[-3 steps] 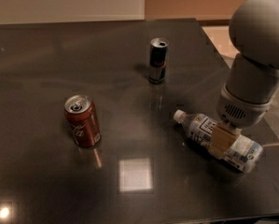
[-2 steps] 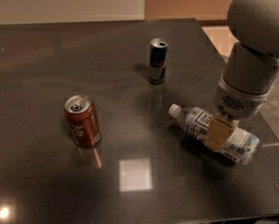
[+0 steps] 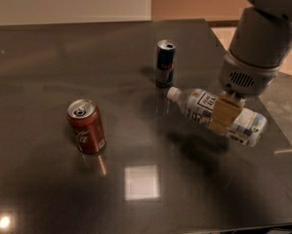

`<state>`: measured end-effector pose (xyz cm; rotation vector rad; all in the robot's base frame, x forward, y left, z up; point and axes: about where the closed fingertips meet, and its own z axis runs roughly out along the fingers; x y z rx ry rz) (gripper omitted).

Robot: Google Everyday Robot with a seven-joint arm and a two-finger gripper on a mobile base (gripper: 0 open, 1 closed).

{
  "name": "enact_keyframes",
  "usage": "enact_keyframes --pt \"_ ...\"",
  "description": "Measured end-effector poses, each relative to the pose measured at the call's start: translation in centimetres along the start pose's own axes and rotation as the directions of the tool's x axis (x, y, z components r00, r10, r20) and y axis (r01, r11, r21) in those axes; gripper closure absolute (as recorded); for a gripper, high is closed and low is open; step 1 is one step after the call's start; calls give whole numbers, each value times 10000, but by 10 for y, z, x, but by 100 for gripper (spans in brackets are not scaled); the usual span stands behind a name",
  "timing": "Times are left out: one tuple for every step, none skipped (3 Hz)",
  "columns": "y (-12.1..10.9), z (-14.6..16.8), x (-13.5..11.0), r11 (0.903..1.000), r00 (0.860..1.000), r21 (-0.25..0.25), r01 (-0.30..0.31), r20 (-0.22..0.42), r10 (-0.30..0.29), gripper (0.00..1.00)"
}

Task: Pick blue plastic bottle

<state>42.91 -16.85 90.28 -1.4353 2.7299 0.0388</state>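
Tan fingers (image 3: pixel 224 115) of the gripper (image 3: pixel 226 113) are clenched across the middle of the blue plastic bottle (image 3: pixel 197 104), one finger lying over its label and the other hidden behind it. One dark glossy table (image 3: pixel 48 57) fills most of the view; its far edge runs along the top and its right edge slants down past the gripper. One thick grey arm (image 3: pixel 258 43) comes in from the upper right, over that right edge. The single bottle hangs nearly level, white cap toward the upper left and base toward the table's right edge, apparently clear of the surface with its shadow spread beneath. Two cans stand upright: one red soda can (image 3: pixel 86 126) well to the left, and one slim dark can (image 3: pixel 165 63) just behind the bottle's cap. Broad bare tabletop stretches left of and in front of the cans.
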Motion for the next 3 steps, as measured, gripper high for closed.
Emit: enact_keyframes --pt "-5 -18 -11 9992 9984 -27 404 393 -402 100" --pt "-6 -37 -31 9966 9896 -49 822 1191 -810 100" --pt "-6 -37 -31 9966 9893 -32 821 1213 -811 100"
